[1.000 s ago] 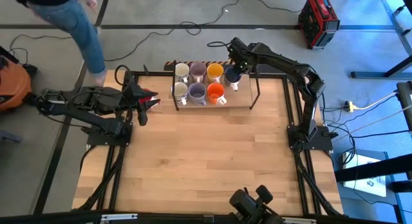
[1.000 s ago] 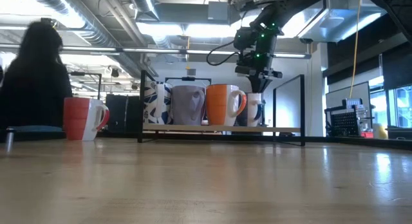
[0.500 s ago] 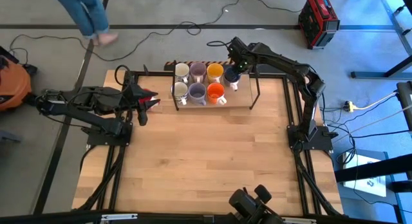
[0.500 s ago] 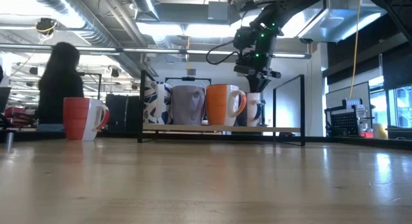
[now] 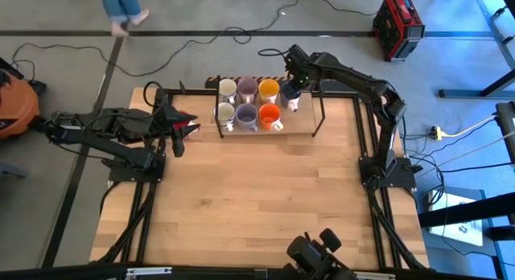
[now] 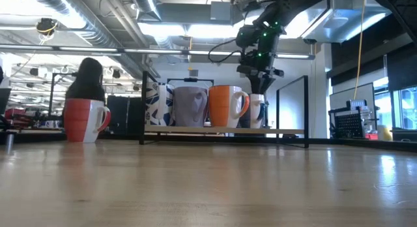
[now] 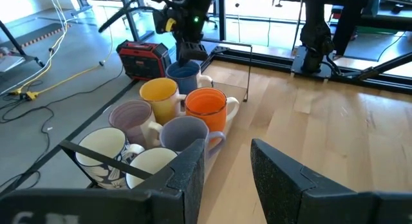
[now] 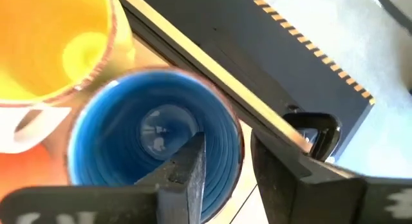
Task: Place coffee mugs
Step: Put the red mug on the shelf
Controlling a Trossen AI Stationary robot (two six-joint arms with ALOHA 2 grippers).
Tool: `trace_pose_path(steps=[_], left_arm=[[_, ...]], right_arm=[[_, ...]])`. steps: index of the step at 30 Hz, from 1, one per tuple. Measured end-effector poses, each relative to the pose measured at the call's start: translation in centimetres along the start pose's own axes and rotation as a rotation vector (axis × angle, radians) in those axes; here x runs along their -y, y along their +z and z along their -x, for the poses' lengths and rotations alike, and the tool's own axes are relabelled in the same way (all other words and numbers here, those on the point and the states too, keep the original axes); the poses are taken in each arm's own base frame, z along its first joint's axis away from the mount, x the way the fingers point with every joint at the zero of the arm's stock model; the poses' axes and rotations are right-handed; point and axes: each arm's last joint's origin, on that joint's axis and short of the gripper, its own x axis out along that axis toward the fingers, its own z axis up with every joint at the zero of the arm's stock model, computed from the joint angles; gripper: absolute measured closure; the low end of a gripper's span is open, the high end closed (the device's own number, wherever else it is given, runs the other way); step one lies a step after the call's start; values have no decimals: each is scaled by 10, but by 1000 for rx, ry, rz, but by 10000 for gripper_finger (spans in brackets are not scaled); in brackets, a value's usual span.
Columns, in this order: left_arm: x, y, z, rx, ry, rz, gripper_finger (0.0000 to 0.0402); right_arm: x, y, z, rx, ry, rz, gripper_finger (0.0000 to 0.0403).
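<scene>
We see the right gripper (image 5: 291, 85) over the blue mug (image 5: 289, 94) at the far right of the rack (image 5: 298, 127), one finger (image 8: 182, 166) inside the rim and the other outside, parted a little with the wall between them and no firm clamp that we can make out. Six other mugs (image 5: 247, 104) fill the rack in two rows. The left gripper (image 5: 183, 129) hangs part open above the table's left with nothing between its fingers, and the red mug stands on the table
</scene>
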Motion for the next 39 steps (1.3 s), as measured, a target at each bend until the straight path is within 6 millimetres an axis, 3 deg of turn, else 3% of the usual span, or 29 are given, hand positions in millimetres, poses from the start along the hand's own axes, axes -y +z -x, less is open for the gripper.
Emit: trace_pose_path(steps=[6,12,17,22,26,29,34,39], left_arm=[[0,0,0,0,0,0,281],[-1,-3,0,-29,7,-16,281],[0,-7,-4,-76,32,-18,281],[0,-13,-22,-175,114,-27,281],[-4,-16,-45,-250,220,4,281],[-12,-19,-64,-334,242,69,276],[-35,-36,-85,-601,175,182,243],[-54,-50,-85,-808,180,188,214]], right_arm=[[3,12,29,32,14,24,292],[-14,10,101,126,111,99,292],[-56,-19,166,306,223,243,292],[-99,-63,201,449,344,401,292],[-122,-104,204,506,436,485,292],[-127,-132,193,510,481,480,292],[-118,-171,176,507,542,404,292],[-102,-192,167,509,572,321,292]])
